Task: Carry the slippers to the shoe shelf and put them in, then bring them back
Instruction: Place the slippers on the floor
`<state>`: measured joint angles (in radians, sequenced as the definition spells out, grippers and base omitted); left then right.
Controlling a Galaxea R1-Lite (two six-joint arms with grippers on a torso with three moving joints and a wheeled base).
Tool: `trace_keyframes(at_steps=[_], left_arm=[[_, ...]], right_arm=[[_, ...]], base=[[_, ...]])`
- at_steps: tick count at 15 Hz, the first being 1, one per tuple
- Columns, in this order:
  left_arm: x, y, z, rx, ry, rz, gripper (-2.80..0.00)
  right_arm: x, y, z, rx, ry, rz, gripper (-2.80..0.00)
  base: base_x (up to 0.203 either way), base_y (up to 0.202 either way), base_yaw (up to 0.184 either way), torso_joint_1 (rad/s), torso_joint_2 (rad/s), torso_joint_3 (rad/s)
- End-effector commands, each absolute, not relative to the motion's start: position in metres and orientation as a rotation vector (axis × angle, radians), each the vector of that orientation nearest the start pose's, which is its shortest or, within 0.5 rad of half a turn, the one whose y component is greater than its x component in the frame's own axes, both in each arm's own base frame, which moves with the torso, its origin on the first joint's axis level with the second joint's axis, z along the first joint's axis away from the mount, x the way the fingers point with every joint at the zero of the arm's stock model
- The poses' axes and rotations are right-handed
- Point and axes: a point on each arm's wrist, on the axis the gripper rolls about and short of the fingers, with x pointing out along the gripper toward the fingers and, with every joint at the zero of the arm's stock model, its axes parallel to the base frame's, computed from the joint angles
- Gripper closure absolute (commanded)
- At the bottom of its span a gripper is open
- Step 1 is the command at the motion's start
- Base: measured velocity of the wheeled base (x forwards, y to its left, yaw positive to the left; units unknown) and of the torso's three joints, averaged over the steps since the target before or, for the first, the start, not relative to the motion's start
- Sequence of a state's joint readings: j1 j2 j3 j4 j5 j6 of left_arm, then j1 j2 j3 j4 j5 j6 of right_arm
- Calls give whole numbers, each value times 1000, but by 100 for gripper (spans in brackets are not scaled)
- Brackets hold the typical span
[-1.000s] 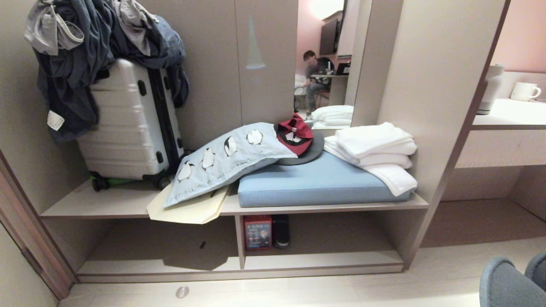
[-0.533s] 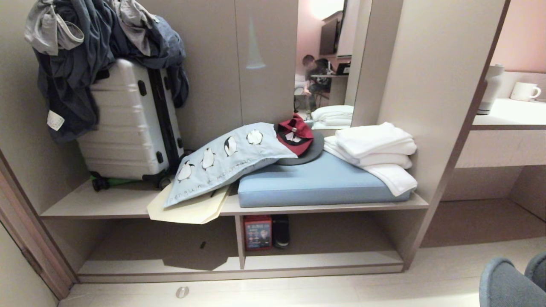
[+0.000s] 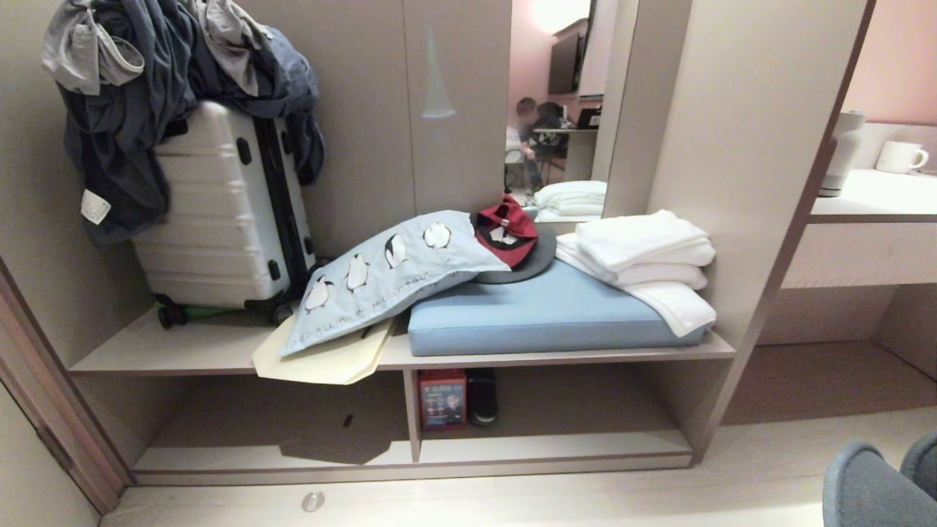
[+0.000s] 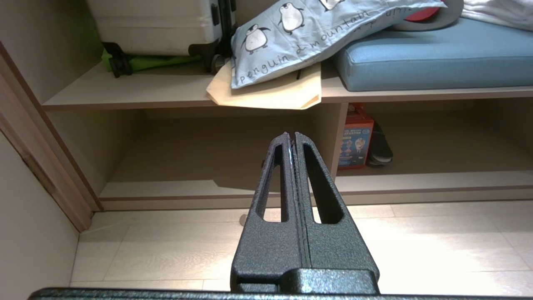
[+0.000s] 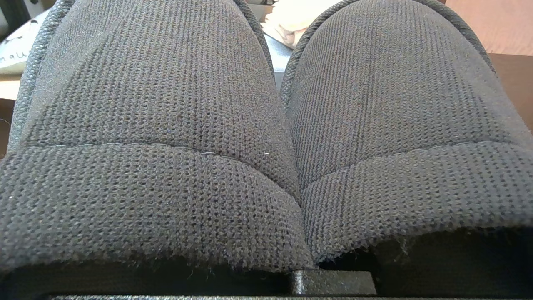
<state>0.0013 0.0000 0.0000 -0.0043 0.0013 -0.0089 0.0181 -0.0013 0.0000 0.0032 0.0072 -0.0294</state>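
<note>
I've got the slippers (image 5: 266, 137) pinched in the right gripper, toes pointing fwd. They fill the right wrist view side by side and show at abt 5 o'clock in the head view (image 3: 878, 479). The fingers themselves are hidden under the fabric, but they're clamped down, so I read it as a grip on the pair. Left gripper (image 4: 291, 139) hangs over the floor (image 4: 416, 241) w/ fingers pressed together, nothing between them.

Progress, as I judge it: pickup done, carry partly done. Slippers aren't in the shoe shelf (image 3: 556, 439) yet; putting them in and bringing them back both remain.

Materials: slippers are dark charcoal knit, ribbed weave, rounded soft toes, slightly frayed hem. The shelf at 12 o'clock is pale matte laminate w/ an upright divider; the right bay holds a red box (image 3: 442, 399) and a dark shoe (image 3: 482, 397) just beside it. Above, a blue padded cushion (image 3: 549, 315), folded white towels (image 3: 644, 256), a penguin-print pillow (image 3: 388, 274), and a hard ribbed suitcase (image 3: 219, 212) furthest left.
</note>
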Motion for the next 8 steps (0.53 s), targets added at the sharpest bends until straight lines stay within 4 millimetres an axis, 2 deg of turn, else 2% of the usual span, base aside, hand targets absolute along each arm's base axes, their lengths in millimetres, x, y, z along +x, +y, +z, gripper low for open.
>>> trace_keyframes(at_steps=[1,8], left_arm=[[-23,0,76,-9,-5,3,0],[-23,0,76,-9,-5,3,0]], right_arm=[[-23,0,75,-31,1,26,0],[-23,0,75,-31,2,26,0]], base=[[0,0,0,0,0,0],[0,0,0,0,0,0]])
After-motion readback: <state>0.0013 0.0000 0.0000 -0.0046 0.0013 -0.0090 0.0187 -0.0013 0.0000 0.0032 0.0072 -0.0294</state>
